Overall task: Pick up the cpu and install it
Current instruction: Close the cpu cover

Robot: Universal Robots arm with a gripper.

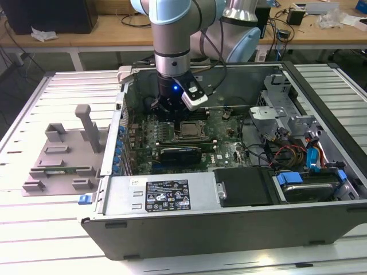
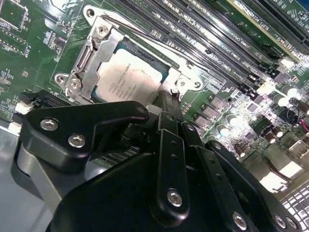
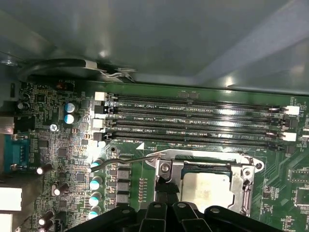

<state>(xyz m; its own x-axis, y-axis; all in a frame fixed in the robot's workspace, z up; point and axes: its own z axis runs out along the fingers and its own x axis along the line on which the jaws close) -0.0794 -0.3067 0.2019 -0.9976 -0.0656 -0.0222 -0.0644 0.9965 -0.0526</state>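
The cpu lies flat in its socket on the motherboard, just beside the memory slots that run along the board's edge by the wall of the computer case. The gripper hangs over the socket's edge. Its claw seems drawn narrow and holds nothing, with the tips close by the cpu's rim.
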